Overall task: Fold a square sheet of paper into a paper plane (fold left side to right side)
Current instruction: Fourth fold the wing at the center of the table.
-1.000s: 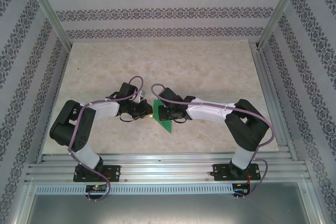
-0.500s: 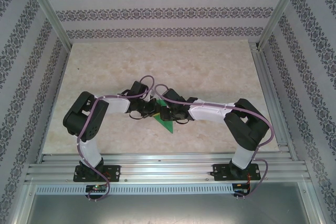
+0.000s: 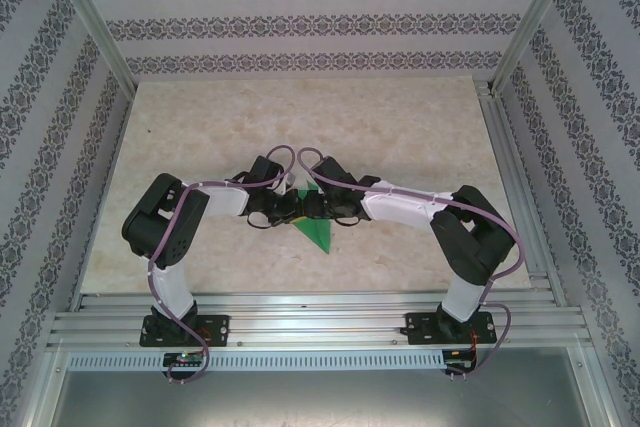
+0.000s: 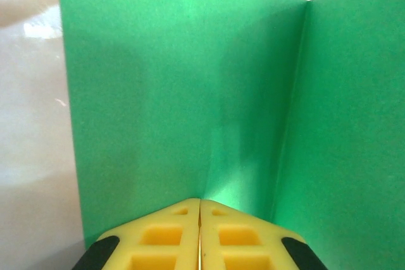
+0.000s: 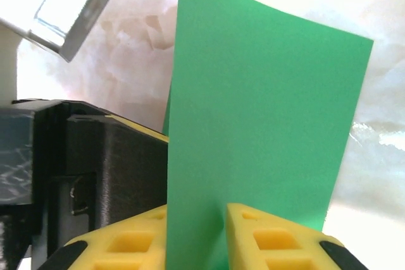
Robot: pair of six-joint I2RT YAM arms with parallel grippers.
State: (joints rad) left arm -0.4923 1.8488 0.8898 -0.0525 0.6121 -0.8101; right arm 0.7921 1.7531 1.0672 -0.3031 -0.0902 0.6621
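Note:
The square sheet of paper (image 3: 319,233) is bright green and lies part folded under the two grippers at the table's middle. In the left wrist view the sheet (image 4: 183,93) has one upright crease at the right. My left gripper (image 4: 200,202) is shut with its yellow tips pressing down on the sheet. In the right wrist view half the sheet (image 5: 266,105) rises upright through my right gripper (image 5: 196,210), whose jaws stand apart; it leans on the left finger, with a gap to the right one. The left gripper (image 3: 289,209) and right gripper (image 3: 309,207) nearly touch.
The black body of the left gripper (image 5: 107,169) sits close beside the right fingers. The marble table (image 3: 300,117) stretches beyond the arms. Aluminium rails (image 3: 320,322) run along the near edge, and patterned walls close in the other sides.
The left arm swung right to meet the right gripper at the paper. The right jaws have parted from shut. The paper's raised half now stands more upright.

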